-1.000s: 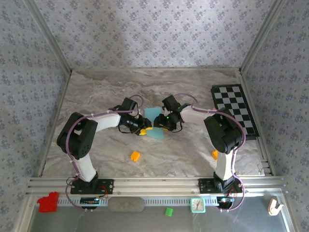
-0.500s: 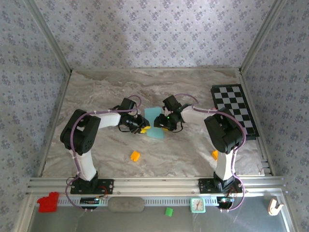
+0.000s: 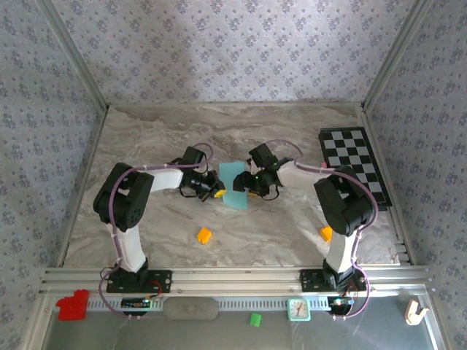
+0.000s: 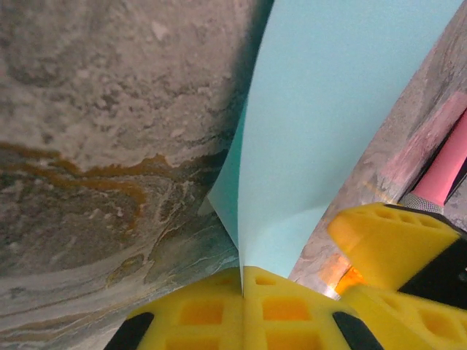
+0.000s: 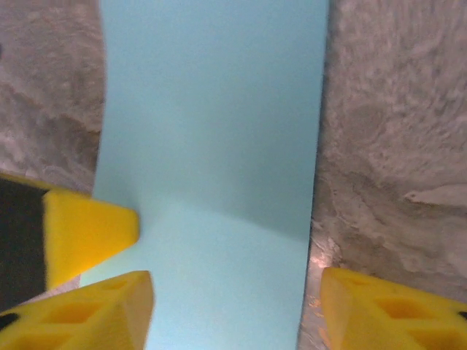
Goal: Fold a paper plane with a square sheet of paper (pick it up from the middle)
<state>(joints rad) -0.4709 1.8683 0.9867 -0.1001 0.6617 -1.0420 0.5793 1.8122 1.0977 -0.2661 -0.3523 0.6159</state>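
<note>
Since a second earlier, the left jaws have been drawn together on the square sheet of paper (image 3: pixel 235 187) and the right jaws have been spread wider. The right arm (image 3: pixel 343 205) has been shifted slightly toward the right of the top view.

The bench (image 3: pixel 146 142) is seen as a broad slab with a marbled grey and beige stone pattern, enclosed by walls papered in a small floral print. A flat black-and-white checkered board (image 3: pixel 355 168) is laid at the right edge of the bench.

The left arm (image 3: pixel 125 211) and the right arm, both of white and black segments looped with purple cable, are bent inward toward the centre of the frame, where the sheet is found between them. The sheet is thin, smooth, plain teal-blue paper.

In the left wrist view a raised, curved fold of the sheet (image 4: pixel 321 124) is clamped at the bottom centre between two yellow fingers (image 4: pixel 292 310), which are moulded with square recesses and pressed flat together.

In the right wrist view the sheet (image 5: pixel 219 146) is shown as a tall strip with a faint crease across it. The right jaws are held apart and released, with one yellow finger (image 5: pixel 109 310) over the strip's lower left edge and the other just beside its right edge.

One small orange cube (image 3: pixel 204 235) is set below the sheet, and another (image 3: pixel 325 233) beside the right arm.
</note>
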